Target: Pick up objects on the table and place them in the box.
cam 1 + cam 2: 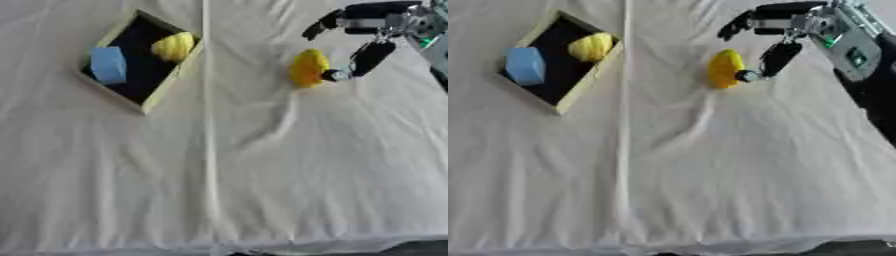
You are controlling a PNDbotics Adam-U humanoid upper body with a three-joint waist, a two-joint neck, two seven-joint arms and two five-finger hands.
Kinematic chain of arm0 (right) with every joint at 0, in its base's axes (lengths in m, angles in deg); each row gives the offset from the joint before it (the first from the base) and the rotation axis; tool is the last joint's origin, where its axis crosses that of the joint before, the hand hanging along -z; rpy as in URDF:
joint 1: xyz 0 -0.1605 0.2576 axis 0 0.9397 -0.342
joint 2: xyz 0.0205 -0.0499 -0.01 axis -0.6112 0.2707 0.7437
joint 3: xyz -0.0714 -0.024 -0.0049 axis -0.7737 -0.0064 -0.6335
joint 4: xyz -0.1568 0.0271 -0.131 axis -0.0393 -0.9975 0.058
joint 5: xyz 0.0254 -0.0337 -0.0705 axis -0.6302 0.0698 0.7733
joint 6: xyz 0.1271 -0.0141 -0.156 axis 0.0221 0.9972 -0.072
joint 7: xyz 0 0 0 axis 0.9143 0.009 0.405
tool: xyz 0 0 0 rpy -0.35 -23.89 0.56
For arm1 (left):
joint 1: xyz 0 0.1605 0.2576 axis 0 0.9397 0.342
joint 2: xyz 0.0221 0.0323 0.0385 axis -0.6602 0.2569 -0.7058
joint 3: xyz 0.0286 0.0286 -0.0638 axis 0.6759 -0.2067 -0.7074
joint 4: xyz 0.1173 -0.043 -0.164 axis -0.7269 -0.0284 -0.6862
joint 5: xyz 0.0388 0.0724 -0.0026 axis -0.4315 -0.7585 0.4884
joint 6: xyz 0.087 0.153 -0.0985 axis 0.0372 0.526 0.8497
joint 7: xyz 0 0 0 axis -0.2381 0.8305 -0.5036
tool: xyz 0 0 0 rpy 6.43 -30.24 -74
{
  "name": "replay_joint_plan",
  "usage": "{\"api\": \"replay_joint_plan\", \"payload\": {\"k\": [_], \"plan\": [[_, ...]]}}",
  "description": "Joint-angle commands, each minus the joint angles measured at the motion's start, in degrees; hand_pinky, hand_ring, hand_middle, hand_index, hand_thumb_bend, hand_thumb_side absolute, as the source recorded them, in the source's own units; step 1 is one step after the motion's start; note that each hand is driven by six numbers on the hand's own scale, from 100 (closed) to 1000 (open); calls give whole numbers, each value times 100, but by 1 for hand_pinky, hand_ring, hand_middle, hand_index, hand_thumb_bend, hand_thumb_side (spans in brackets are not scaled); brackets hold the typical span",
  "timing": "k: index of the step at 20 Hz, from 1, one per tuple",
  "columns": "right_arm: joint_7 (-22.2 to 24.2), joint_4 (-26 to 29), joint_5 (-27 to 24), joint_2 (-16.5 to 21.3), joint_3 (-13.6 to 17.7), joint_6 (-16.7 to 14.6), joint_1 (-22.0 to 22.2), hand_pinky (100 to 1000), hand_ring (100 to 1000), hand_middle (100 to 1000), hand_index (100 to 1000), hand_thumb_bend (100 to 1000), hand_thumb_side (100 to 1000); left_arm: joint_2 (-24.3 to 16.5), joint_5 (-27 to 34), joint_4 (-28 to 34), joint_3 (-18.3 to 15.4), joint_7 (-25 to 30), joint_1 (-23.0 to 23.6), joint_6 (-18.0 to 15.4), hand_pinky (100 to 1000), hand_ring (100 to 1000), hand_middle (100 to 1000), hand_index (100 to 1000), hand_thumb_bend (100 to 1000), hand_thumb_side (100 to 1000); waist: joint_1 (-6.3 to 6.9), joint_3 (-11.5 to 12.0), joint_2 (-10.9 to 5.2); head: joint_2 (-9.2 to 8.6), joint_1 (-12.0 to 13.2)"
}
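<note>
One yellow object point(308, 67) on cloth — right hand point(773, 30) spread, thumb touching it.

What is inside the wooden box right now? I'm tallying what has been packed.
Inside the shallow wooden box with a black floor lie a light blue block and a yellow rounded object. Whatever floor they cover is hidden.

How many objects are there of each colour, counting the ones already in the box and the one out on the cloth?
Yellow: 2, a yellow object in the box and a yellow object on the cloth by the right hand.
Blue: 1, the blue block in the box.
Total: 3.
</note>
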Motion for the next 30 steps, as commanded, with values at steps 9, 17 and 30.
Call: {"api": "replay_joint_plan", "payload": {"k": [9, 17, 30], "plan": [[-246, -442, 322, -77, 87, -9, -82, 917, 901, 740, 832, 240, 234, -68, 11, 109, -30, -10, -51, 4, 785, 758, 683, 891, 148, 440, 34, 34, -56, 8, -73], [-796, -56, -122, -45, 231, 436, -114, 868, 793, 504, 608, 100, 100, -78, 10, 109, -25, 3, -52, 12, 785, 759, 684, 892, 145, 441, 26, 20, -82, 26, -65], [-927, 751, -448, -471, 191, 793, -1087, 839, 723, 476, 577, 100, 100, -93, -2, 109, -12, 12, -56, 8, 787, 760, 687, 892, 151, 437, -12, 56, -140, 34, -123]]}}
